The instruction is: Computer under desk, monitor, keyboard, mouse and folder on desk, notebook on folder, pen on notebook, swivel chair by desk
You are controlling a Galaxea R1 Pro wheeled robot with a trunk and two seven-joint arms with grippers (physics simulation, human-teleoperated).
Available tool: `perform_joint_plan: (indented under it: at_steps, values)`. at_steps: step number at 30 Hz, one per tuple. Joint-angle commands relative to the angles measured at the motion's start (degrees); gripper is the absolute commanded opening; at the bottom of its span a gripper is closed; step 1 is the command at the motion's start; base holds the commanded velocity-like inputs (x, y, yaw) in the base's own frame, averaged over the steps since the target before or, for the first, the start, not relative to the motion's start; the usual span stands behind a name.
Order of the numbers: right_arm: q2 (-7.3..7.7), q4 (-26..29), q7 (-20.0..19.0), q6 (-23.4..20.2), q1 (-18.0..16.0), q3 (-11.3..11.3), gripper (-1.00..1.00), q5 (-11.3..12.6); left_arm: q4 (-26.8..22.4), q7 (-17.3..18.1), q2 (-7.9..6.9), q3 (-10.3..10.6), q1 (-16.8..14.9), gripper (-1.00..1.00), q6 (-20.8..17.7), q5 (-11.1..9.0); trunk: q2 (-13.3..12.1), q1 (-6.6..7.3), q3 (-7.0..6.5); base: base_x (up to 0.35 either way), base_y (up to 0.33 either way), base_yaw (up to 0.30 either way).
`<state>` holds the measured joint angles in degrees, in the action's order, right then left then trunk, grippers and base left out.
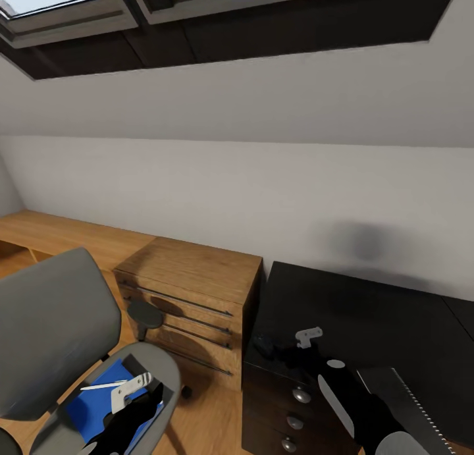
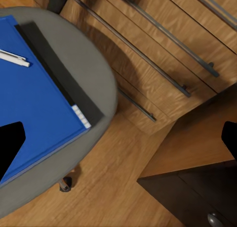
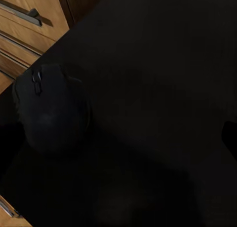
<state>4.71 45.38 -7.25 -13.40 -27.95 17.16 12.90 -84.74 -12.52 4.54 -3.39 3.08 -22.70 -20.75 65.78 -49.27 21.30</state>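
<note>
Blue folder [image 1: 99,402] with pen [image 1: 104,385] on swivel chair [image 1: 52,336], mouse [image 3: 49,111] on desk [image 1: 368,323], both tools' spread unclear.

I'm seeing a bright blue folder [image 2: 34,98] lying on the grey swivel chair [image 1: 46,323]. The desk [image 1: 395,323] is showing black beside an oak drawer chest [image 1: 191,297], the mouse [image 3: 49,108] black too.
</note>
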Motion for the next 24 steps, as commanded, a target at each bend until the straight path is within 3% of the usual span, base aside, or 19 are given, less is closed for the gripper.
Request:
perform_joint_plan:
  at_steps: [1, 19, 24]
  values:
    - [0.06, 0.1, 0.0, -0.3, 0.0, 0.2, 1.00, 0.4, -0.1, -0.3, 0.03, 0.0, 0.0, 1.00, -0.2, -0.6, 0.0, -0.01, 0.06, 0.000, 0.000, 0.000]
    - [-0.53, 0.0, 0.3, -0.5, -0.1, 0.8, 1.00, 0.1, -0.2, -0.3, 0.03, 0.0, 0.0, 1.00, -0.2, -0.6, 0.0, -0.01, 0.06, 0.000, 0.000, 0.000]
    - [-1.30, -0.1, 0.4, -0.5, -0.1, 0.8, 1.00, -1.7, -0.2, -0.3, 0.06, 0.0, 0.0, 1.00, -0.2, -0.6, 0.0, -0.01, 0.06, 0.000, 0.000, 0.000]
